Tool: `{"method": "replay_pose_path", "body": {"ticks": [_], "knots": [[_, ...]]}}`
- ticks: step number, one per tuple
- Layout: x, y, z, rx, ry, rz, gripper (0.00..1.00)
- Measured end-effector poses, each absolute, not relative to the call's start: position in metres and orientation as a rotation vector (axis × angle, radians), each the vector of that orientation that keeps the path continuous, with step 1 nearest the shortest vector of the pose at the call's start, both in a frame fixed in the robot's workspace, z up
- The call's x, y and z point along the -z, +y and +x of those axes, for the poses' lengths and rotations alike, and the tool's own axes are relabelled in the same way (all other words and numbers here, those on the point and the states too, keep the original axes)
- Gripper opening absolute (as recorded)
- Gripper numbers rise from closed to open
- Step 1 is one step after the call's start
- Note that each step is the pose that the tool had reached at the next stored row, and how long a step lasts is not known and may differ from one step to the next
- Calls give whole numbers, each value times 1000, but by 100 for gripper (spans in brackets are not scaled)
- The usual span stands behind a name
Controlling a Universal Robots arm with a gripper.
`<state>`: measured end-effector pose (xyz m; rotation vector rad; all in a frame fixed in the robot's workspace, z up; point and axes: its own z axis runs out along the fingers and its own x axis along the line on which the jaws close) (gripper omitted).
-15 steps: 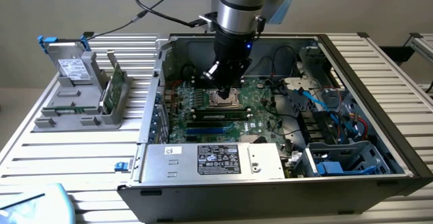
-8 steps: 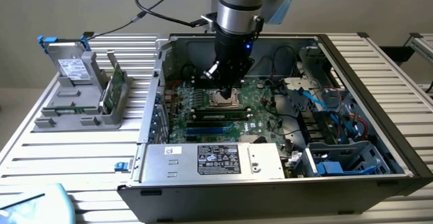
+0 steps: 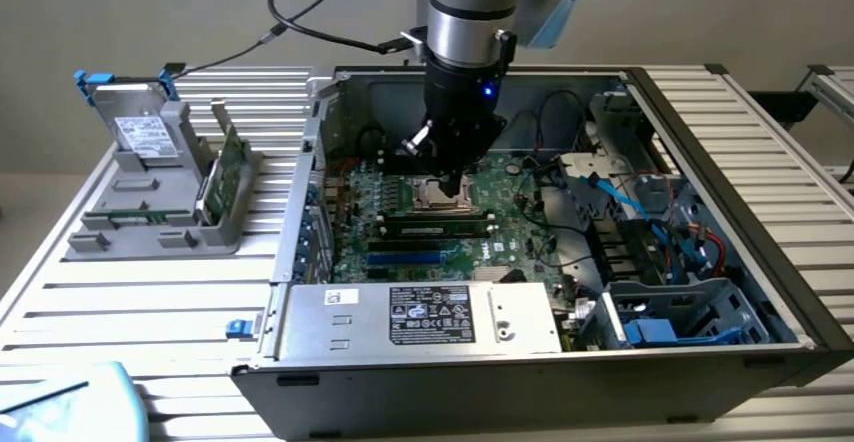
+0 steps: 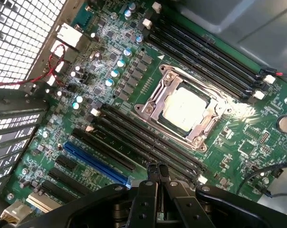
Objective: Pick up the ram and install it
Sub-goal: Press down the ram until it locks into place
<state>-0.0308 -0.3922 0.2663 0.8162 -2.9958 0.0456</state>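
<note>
your tabletop [image 3: 747, 122] carries the open case [image 3: 747, 292]; inside, the motherboard [image 4: 86, 61] lies under the arm. a ram [image 3: 230, 167] stands in the holder on the exterior view's left. your hand [image 4: 157, 172] is clenched, empty, above the slots.

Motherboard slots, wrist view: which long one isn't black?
The blue slot, lying beside the black slot bank near the CPU socket; every other long slot is black.
</note>
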Motion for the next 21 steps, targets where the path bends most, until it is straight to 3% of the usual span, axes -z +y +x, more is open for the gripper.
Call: {"method": "replay_pose_path", "body": {"ticks": [21], "knots": [[-266, -392, -31, -66, -3092, 426, 11]]}}
